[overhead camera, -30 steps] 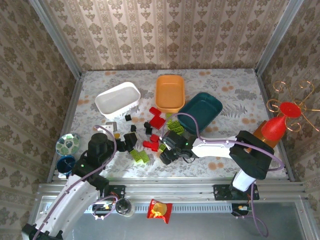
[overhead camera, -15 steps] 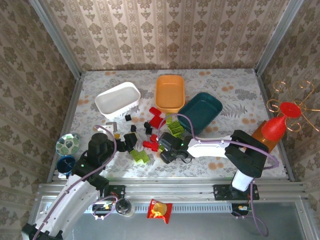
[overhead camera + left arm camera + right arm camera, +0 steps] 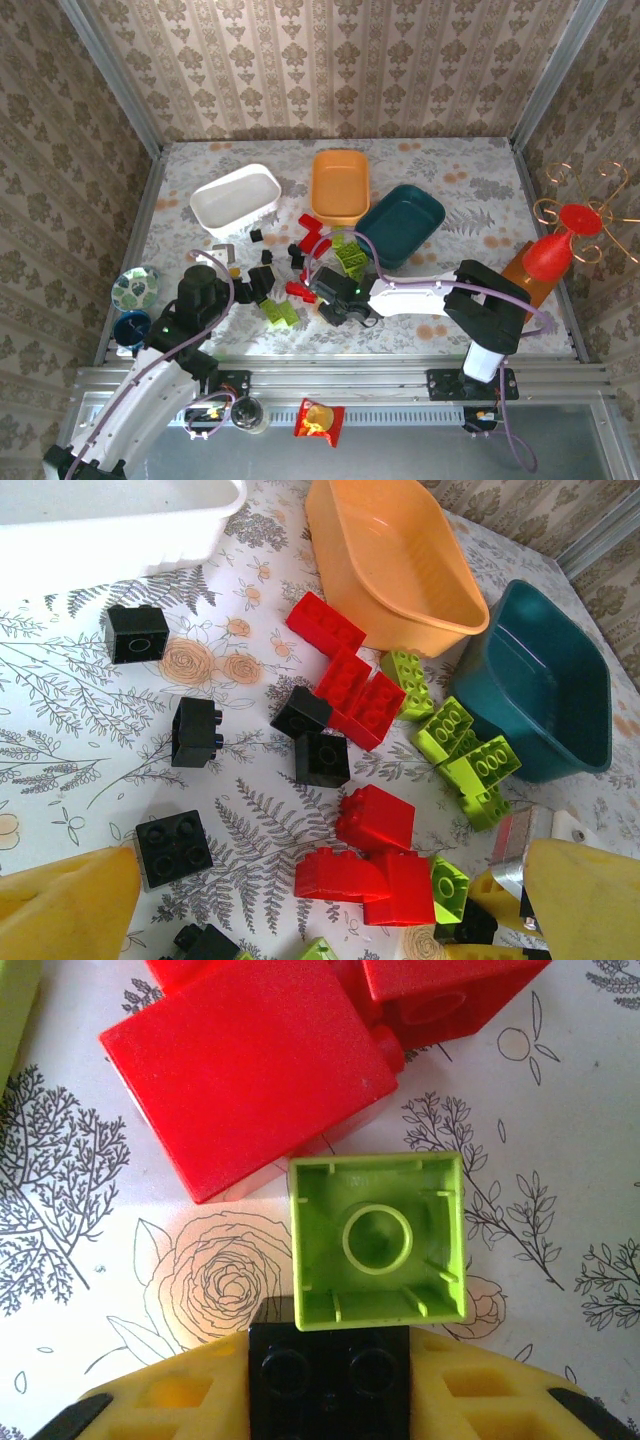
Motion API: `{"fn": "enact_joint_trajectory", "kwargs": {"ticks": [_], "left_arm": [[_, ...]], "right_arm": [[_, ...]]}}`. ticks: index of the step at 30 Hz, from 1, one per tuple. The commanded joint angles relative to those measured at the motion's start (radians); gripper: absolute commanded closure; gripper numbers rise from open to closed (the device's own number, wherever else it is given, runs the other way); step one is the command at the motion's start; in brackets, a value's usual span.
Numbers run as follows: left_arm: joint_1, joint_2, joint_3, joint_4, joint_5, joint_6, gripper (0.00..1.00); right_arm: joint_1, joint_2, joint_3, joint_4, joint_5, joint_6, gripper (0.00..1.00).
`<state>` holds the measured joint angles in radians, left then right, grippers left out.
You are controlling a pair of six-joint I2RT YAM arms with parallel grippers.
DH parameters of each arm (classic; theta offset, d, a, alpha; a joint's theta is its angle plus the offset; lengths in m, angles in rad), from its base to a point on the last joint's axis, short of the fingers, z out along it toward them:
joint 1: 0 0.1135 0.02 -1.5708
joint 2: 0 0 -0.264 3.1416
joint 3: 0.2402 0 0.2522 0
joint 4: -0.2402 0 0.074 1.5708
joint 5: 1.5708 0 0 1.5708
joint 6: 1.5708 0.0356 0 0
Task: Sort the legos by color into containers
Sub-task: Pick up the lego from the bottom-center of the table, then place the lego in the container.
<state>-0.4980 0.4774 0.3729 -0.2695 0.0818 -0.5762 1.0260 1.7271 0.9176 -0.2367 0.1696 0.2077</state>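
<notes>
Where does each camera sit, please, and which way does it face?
Top external: above and behind the bases, looking down on the floral table; left arm and right arm show.
Left wrist: low, facing across scattered plastic bricks to the orange plastic tub; its yellow fingers frame the bottom.
Right wrist: straight down, close on an upturned lime green brick; its fingers grip a black plastic brick.
Shared: top and left wrist both show the orange tub.

Scattered legos (image 3: pixel 311 222) crowd the table (image 3: pixel 470 170) middle, with the white tub (image 3: pixel 236 198), orange tub (image 3: pixel 340 185) and teal tub (image 3: pixel 402 222) walling the far side; both far corners lie bare.
</notes>
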Motion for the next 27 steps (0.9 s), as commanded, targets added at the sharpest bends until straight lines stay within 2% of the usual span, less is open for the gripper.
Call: {"fn": "enact_joint_trajectory", "kwargs": {"ticks": [1,7,11,18,22,27], "left_arm": [[-0.004,0.000,-0.009,0.011,0.006,-0.013,0.00],[-0.004,-0.002,-0.003,0.006,0.004,-0.005,0.00],[-0.005,-0.005,0.002,0.000,-0.010,0.003,0.00],[-0.005,-0.012,0.004,0.018,-0.022,-0.006,0.00],[-0.004,-0.007,0.010,0.025,-0.031,-0.013,0.00],[-0.004,-0.005,0.026,0.035,-0.037,-0.014,0.00]], "right_arm": [[0.003,-0.006,-0.017,0.007,0.039,-0.004,0.67],[-0.012,-0.116,-0.058,0.003,0.055,0.005,0.71],[-0.062,-0.237,-0.068,-0.012,0.056,0.005,0.71],[-0.276,-0.395,0.004,-0.026,0.054,0.002,0.72],[-0.415,-0.345,0.108,-0.037,0.064,0.051,0.72],[-0.545,-0.151,0.239,-0.082,0.034,0.142,0.73]]}}
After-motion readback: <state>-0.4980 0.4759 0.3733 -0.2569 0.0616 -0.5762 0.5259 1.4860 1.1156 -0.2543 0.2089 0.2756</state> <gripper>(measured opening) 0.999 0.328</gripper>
